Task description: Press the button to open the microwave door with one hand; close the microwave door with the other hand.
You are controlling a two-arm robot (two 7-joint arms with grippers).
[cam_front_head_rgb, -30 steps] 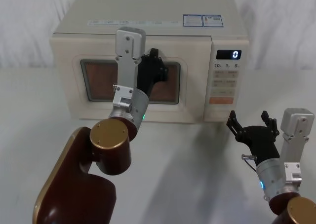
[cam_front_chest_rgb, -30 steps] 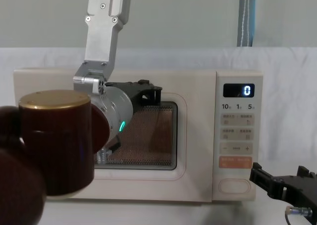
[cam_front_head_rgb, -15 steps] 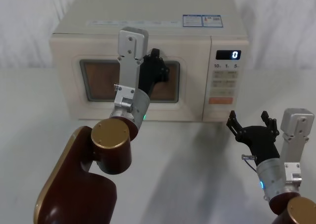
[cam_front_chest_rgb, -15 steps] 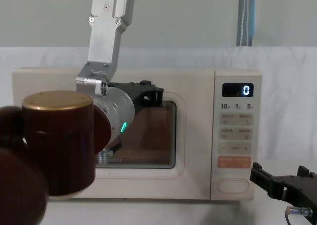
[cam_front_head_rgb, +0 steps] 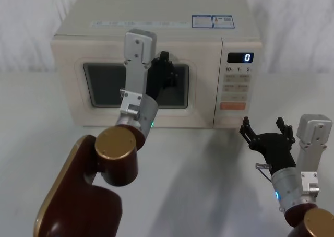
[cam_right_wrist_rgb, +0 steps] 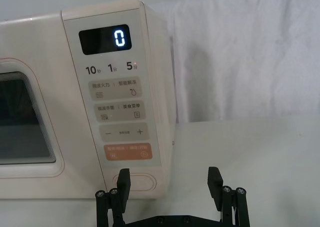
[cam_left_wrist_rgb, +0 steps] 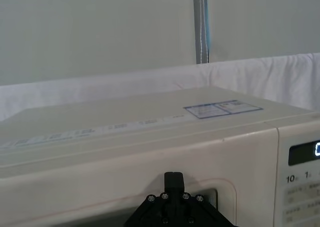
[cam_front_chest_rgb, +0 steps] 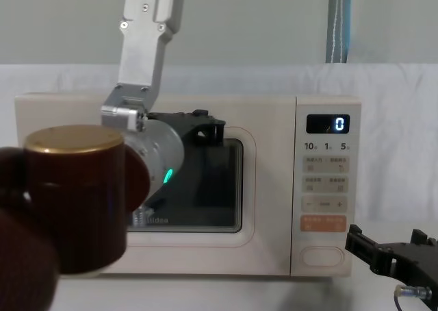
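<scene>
The cream microwave door [cam_front_head_rgb: 70,98] lies flush with the oven front, and its glass window [cam_front_chest_rgb: 212,188] is dark. My left gripper [cam_front_head_rgb: 166,74] rests against the top of that window, its arm crossing the door; its black base [cam_left_wrist_rgb: 172,209] sits right at the door. The pill-shaped button [cam_right_wrist_rgb: 137,181] is at the bottom of the keypad panel, also the button [cam_front_chest_rgb: 320,257]. Low at the right, my right gripper [cam_right_wrist_rgb: 169,179] stands open, a short way in front of the button and not touching it, also the right gripper [cam_front_head_rgb: 264,126].
The microwave stands on a table with a white cloth [cam_front_head_rgb: 209,164], with a white cloth backdrop behind. The display [cam_right_wrist_rgb: 105,39] reads 0. An orange key [cam_right_wrist_rgb: 128,151] sits just above the button. My left arm's brown elbow [cam_front_chest_rgb: 75,194] blocks the door's left side in the chest view.
The window was lit orange and is now dark. The door has swung the last bit flush under my left gripper. The right arm has not moved.
</scene>
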